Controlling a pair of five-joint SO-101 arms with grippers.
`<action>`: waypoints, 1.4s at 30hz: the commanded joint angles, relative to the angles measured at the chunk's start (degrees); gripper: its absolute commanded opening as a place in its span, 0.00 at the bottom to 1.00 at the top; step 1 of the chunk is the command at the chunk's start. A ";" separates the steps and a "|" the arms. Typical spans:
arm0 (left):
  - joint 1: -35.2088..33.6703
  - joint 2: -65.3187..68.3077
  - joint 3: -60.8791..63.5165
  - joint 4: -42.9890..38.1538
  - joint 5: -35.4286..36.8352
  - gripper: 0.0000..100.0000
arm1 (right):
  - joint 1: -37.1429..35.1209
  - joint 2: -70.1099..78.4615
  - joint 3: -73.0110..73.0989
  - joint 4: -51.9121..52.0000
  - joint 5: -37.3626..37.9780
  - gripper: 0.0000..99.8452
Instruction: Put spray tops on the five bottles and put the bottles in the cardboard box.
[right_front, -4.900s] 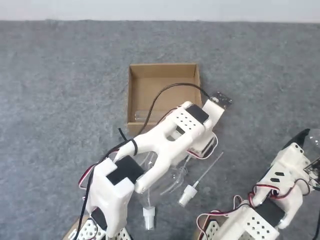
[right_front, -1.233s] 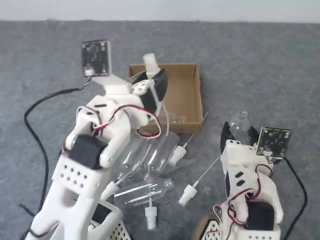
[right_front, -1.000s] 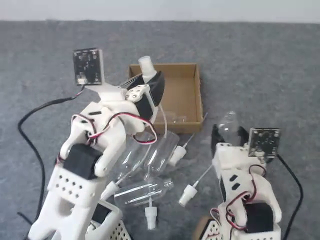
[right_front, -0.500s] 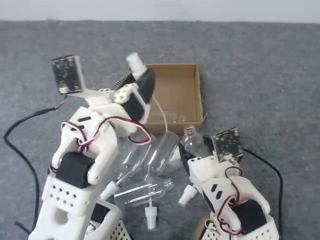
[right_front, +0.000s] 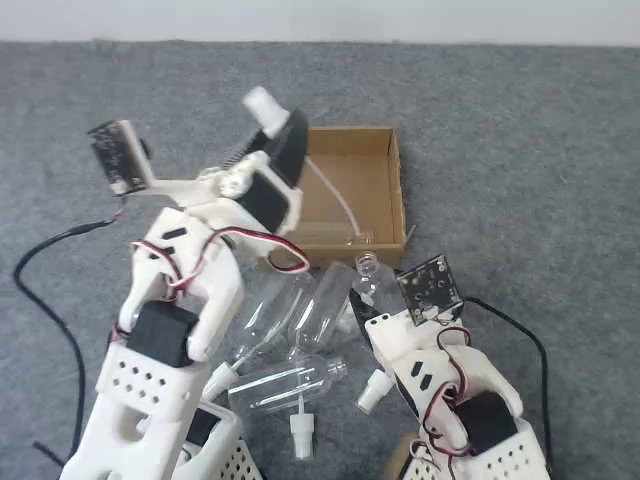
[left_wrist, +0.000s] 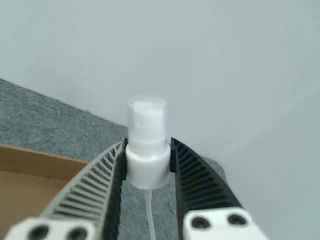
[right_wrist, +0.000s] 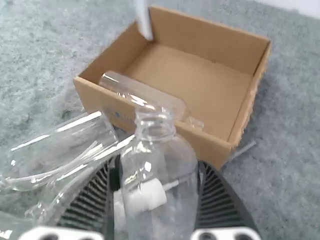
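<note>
Left jaws: closed narrowly on a white spray top (left_wrist: 147, 145) (right_front: 262, 103), gripped at its collar, nozzle head standing clear above the fingertips. Its thin dip tube (right_front: 330, 195) trails below the jaws across the open cardboard box (right_front: 398, 190) (right_wrist: 255, 90). Right jaws: holding a clear plastic bottle (right_wrist: 157, 165) (right_front: 372, 280) by its body, with a ribbed finger on either side; the bottle is close to upright and its threaded neck is open and carries no top. The cardboard box sits just ahead of the right jaws, beyond the held bottle's neck, open side up. One clear bottle (right_wrist: 145, 97) (right_front: 330, 235) lies on its side inside the box, along the wall nearest the right jaws. Beside the right jaws, between the two arms, several more clear bottles lie on their sides on the surface, close together: two side by side (right_front: 265, 310) (right_front: 325, 305) and one crosswise nearer the arm bases (right_front: 290, 380). Two loose spray tops with dip tubes lie on the surface, one (right_front: 375, 390) touching or just beside the right arm and the other (right_front: 300, 435) just beside the crosswise bottle. Surface: grey carpet-like cloth (right_front: 520, 130).
</note>
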 joint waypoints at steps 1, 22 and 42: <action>3.25 -1.23 0.22 -2.20 0.62 0.01 | -0.48 -1.10 -0.70 -2.51 1.85 0.01; 3.43 -1.23 4.18 -2.29 -0.26 0.01 | 2.07 -1.10 -1.23 -3.47 1.58 0.01; 3.96 -1.14 11.82 -10.29 -0.62 0.01 | 2.15 -1.10 -1.14 -3.30 1.58 0.01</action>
